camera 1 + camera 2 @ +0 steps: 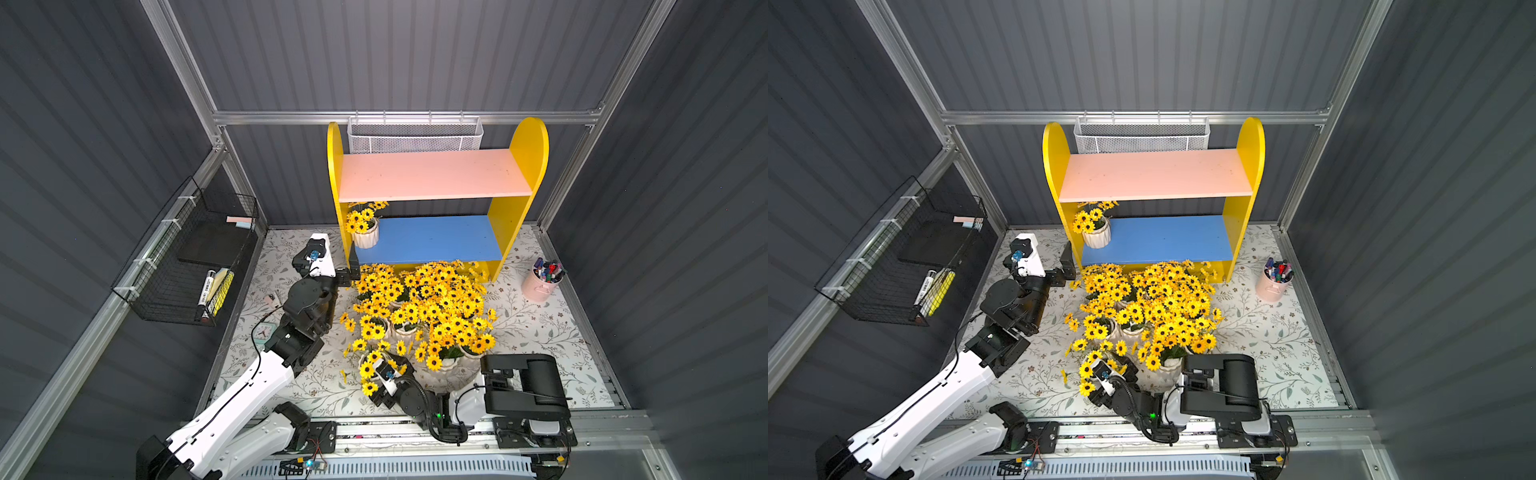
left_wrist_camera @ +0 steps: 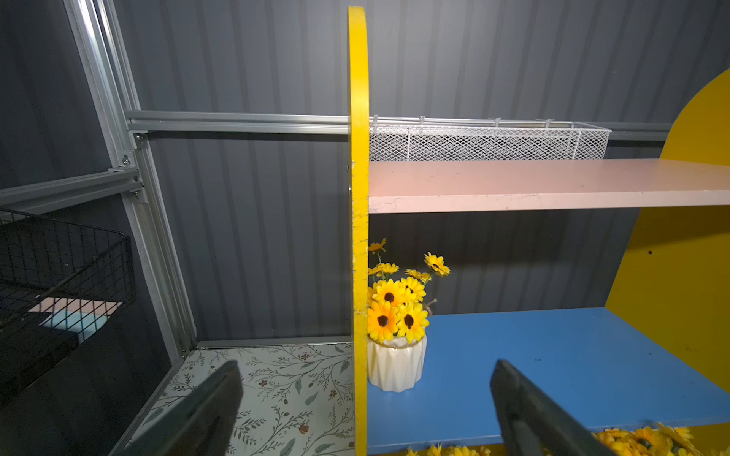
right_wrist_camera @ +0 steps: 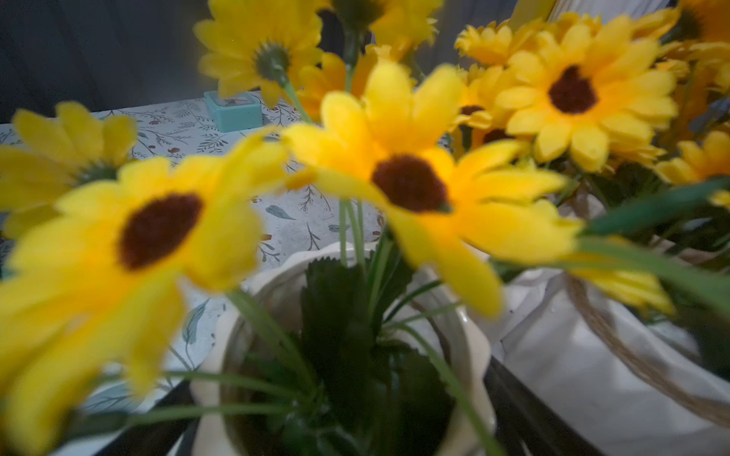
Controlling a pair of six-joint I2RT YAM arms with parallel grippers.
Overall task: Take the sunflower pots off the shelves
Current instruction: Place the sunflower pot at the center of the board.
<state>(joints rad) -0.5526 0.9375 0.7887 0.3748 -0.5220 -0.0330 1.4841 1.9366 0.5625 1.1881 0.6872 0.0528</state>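
Note:
One sunflower pot (image 1: pixel 366 237) (image 2: pixel 395 363) stands at the left end of the blue lower board (image 1: pixel 432 239) of the shelves (image 1: pixel 519 195). The pink upper board (image 1: pixel 432 174) is bare. Several sunflower pots (image 1: pixel 428 307) crowd the mat in front of the shelves. My left gripper (image 1: pixel 351 266) (image 2: pixel 365 367) is open and well above the blue board, its fingers on either side of the left yellow panel (image 2: pixel 358 237). At the front of the cluster my right gripper (image 1: pixel 370 369) (image 3: pixel 339 395) is shut on a sunflower pot (image 3: pixel 478 343), one finger against each side. Flowers hide most of the fingers.
A black wire basket (image 1: pixel 187 257) hangs on the left wall. A white mesh basket (image 1: pixel 415 135) hangs behind the shelves. A pink cup of pens (image 1: pixel 542 282) stands at the right of the mat. A small teal clock (image 1: pixel 262 331) lies under my left arm.

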